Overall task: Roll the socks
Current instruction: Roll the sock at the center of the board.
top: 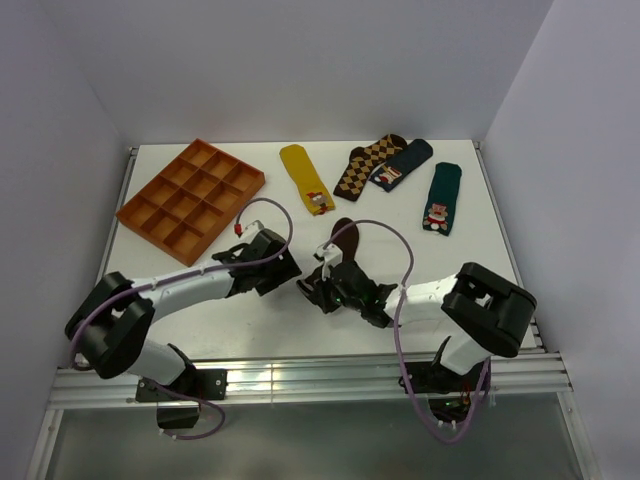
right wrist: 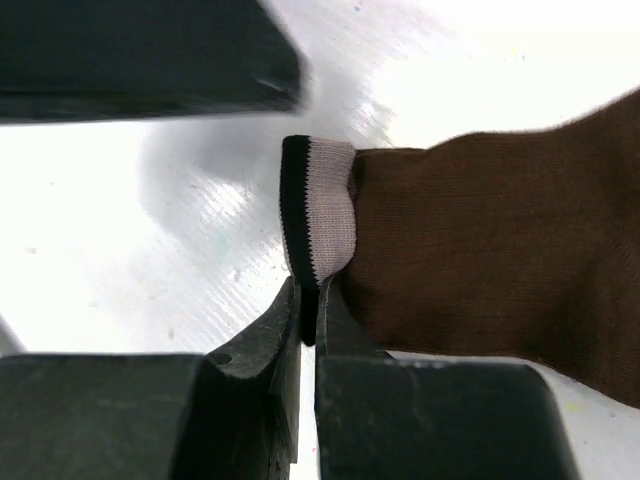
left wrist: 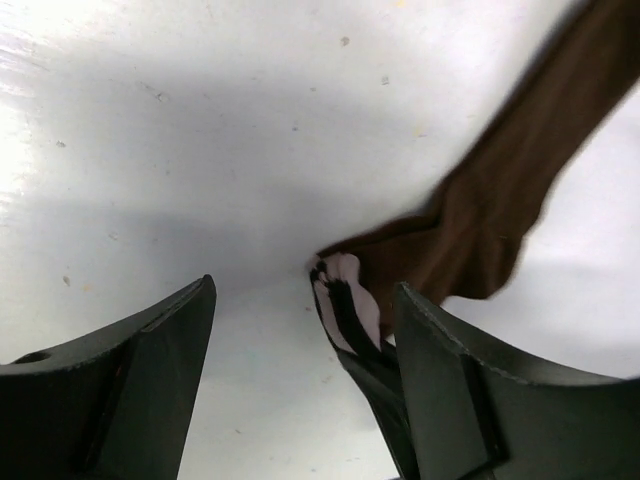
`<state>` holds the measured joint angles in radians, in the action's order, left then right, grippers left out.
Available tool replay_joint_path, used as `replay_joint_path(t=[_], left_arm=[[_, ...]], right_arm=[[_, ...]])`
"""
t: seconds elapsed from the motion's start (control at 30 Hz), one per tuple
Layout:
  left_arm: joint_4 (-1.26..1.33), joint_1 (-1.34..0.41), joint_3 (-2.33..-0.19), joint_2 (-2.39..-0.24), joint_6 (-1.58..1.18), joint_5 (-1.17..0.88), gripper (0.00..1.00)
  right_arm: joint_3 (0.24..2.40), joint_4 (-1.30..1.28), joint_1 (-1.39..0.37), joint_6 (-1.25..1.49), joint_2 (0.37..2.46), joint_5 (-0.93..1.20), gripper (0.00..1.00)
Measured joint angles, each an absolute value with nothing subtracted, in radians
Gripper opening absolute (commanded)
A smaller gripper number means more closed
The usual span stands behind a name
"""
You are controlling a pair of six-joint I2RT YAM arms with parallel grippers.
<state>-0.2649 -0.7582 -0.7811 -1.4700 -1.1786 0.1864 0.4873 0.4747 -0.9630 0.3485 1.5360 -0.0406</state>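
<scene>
The dark brown sock (top: 346, 236) lies near the middle of the surface (top: 290, 335), its striped cuff (right wrist: 320, 215) clamped in the right gripper's (right wrist: 308, 300) jaws. The left gripper (left wrist: 303, 290) sits just beside the cuff, jaws apart, with open surface between both and the near edge.

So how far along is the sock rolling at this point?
Done: nothing looks rolled yet; the brown sock lies stretched out flat. In hand: the right gripper is shut on its striped cuff, lifting that edge, while the left gripper stands open beside it, holding nothing. Left: seemingly the whole roll, from the cuff along the sock's length.
</scene>
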Motion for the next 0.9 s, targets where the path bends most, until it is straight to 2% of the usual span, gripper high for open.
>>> replay_joint_path(t=[0.33,0.67,0.9], left_arm=[[-0.093,-0.757,-0.587,-1.251,-1.269,0.203,0.75],[0.025,-0.786,-0.561,-1.332,-1.282,0.166,0.71],[0.055,-0.828,-0.561,-1.391,-1.312,0.148,0.69]], right_arm=[[0.398,0.604,-0.789,0.612,1.536,0.258,0.00],[0.308,0.912,-0.677,0.903,1.698,0.461,0.00],[0.305,0.996,-0.662,0.999,1.761,0.500,0.00]])
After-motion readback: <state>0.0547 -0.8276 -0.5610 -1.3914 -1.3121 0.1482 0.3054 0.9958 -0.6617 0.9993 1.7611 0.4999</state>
